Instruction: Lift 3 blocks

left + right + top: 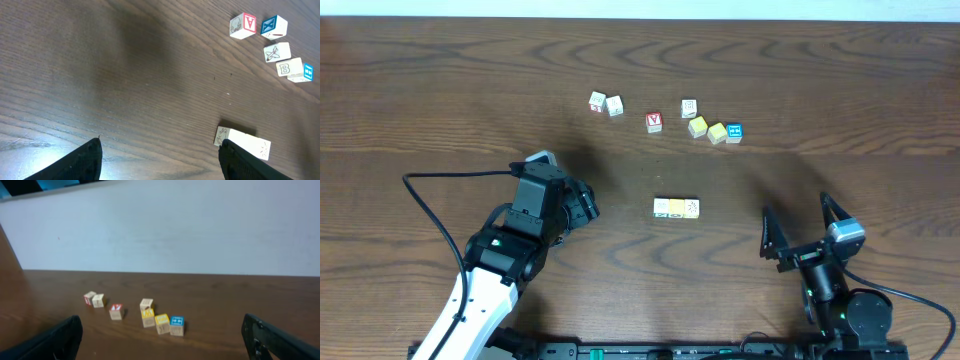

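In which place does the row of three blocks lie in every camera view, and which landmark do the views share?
Overhead: the row of three blocks lies near the centre of the picture.
Left wrist: the row lies at lower right.
Right wrist: not in it.
Shared landmark: the red-faced letter cube, seen in all three views.

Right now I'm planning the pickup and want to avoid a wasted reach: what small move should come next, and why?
Probably shift the left gripper sideways until the row of three blocks sits between its open fingers. In the left wrist view the row lies beside one fingertip, not in the gap, and nothing is held.
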Available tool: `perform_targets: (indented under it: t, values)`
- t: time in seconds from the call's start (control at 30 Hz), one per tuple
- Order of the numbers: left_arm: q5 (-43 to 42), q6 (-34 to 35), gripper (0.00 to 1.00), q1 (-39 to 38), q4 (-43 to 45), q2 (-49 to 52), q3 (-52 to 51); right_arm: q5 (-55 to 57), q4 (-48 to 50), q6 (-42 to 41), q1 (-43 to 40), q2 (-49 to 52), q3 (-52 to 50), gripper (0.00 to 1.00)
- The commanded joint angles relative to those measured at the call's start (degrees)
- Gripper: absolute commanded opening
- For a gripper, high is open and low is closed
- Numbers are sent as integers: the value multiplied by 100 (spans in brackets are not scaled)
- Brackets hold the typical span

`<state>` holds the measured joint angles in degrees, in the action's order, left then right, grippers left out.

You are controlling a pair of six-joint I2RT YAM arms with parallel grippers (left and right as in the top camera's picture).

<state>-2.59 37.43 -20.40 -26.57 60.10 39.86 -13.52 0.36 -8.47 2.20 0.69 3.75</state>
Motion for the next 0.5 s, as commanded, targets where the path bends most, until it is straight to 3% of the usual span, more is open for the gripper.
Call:
perform_targets:
  t: [0.0,0.47]
  values:
    - [94,-79,76,24,2,-17,55,11,170,87,-146,-37,-271,99]
    - [94,-79,75,24,0,-17,55,789,28,160,-146,-37,-345,99]
